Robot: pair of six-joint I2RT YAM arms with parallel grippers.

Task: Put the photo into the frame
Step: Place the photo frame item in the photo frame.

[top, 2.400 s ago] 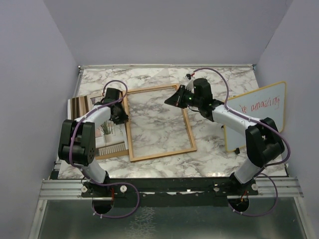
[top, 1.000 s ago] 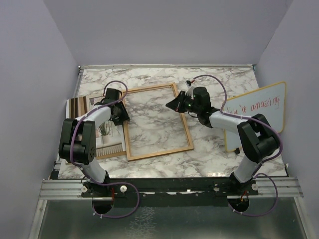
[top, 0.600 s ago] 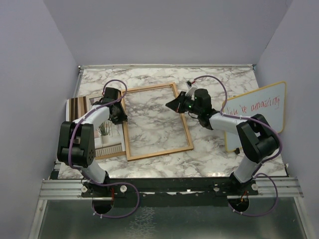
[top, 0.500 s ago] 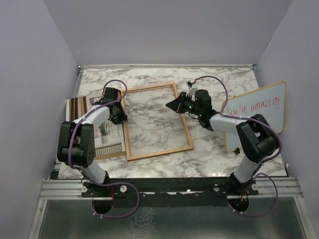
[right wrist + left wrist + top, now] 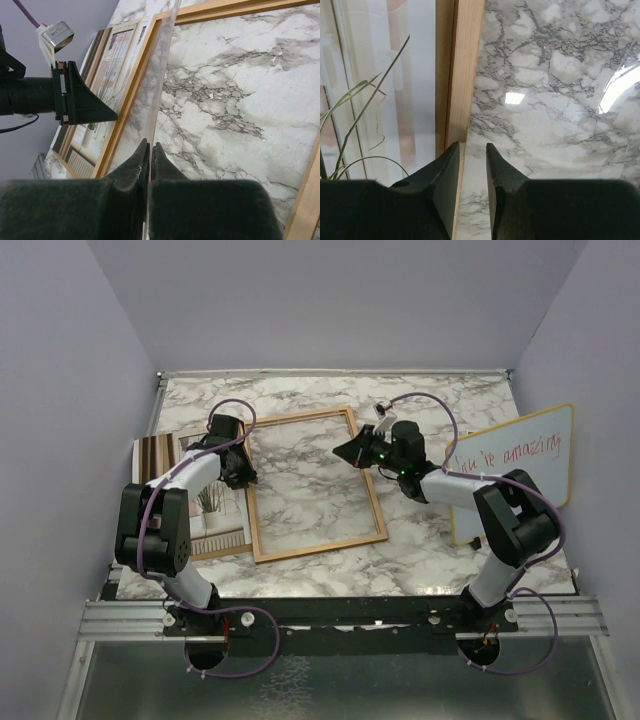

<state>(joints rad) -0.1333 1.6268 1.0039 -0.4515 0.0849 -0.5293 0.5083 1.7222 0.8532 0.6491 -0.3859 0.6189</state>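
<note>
At fingertips (image 5: 445, 170) of left tool (image 5: 472, 152), frame (image 5: 465, 60) rim

The pale wooden rim of the frame (image 5: 462, 65) runs straight down the view to the left gripper (image 5: 472, 146), whose two dark fingers (image 5: 445, 180) stand slightly apart astride the rim's inner edge; whether they pinch it cannot be told. Left of the rim lies the photo (image 5: 385, 85), showing thin green grass blades against pale curtains. Right of the rim is the grey-veined marble tabletop (image 5: 560, 100), with bright patches of glare.
</note>
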